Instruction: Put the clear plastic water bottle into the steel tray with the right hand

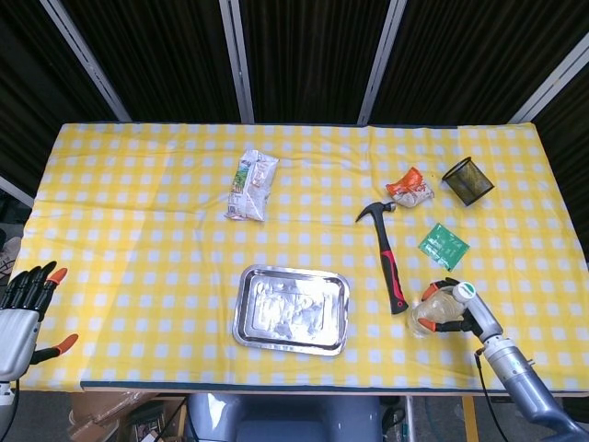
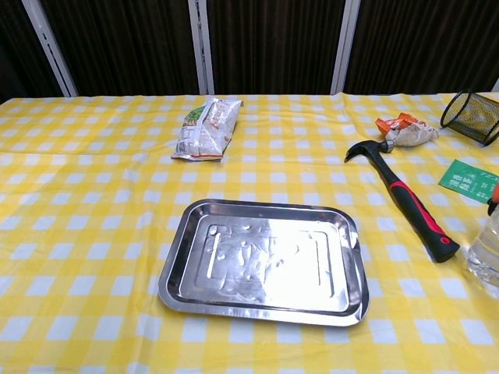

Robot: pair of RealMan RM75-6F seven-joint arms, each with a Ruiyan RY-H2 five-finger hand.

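The clear plastic water bottle [image 1: 433, 313] stands on the yellow checked cloth at the front right, its cap on top. My right hand [image 1: 460, 309] wraps its fingers around the bottle from the right. In the chest view only the bottle's side [image 2: 485, 249] and one orange fingertip show at the right edge. The steel tray [image 1: 241, 313] sits to the left of the bottle, near the front middle, and holds nothing [image 2: 175, 265]. My left hand [image 1: 23, 308] hangs off the table's front left corner with fingers spread, holding nothing.
A red and black hammer [image 1: 391, 262] lies between the tray and the bottle. Behind the bottle are a green card [image 1: 443, 246], a crumpled wrapper [image 1: 410, 189] and a black mesh cup [image 1: 467, 180]. A snack bag [image 1: 251, 184] lies behind the tray.
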